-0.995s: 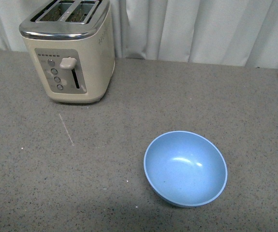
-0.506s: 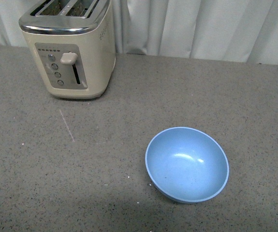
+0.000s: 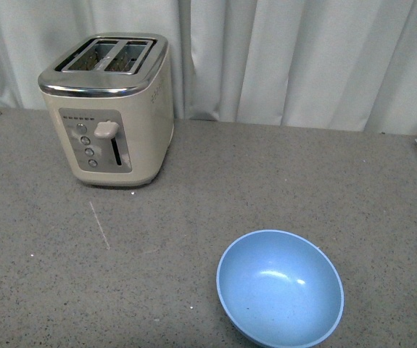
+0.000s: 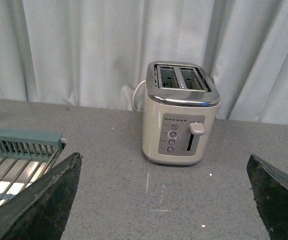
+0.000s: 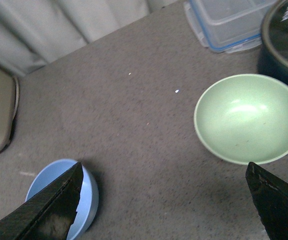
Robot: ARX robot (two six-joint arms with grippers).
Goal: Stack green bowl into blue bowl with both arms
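The blue bowl (image 3: 280,289) sits empty and upright on the grey counter near the front right in the front view. It also shows in the right wrist view (image 5: 86,192), partly behind one finger. The green bowl (image 5: 249,118) sits empty on the counter, seen only in the right wrist view, apart from the blue bowl. My right gripper (image 5: 166,210) is open above bare counter between the two bowls. My left gripper (image 4: 166,200) is open above bare counter in front of the toaster. Neither arm shows in the front view.
A cream toaster (image 3: 110,109) stands at the back left, also in the left wrist view (image 4: 180,114). A dish rack (image 4: 13,160) lies beside the left gripper. A clear lidded container (image 5: 229,20) and a dark pot (image 5: 286,40) sit beyond the green bowl. Curtains close the back.
The front view has tilted up: the toaster and the blue bowl sit lower in the picture and more curtain shows. The bowl itself has not moved on the counter.
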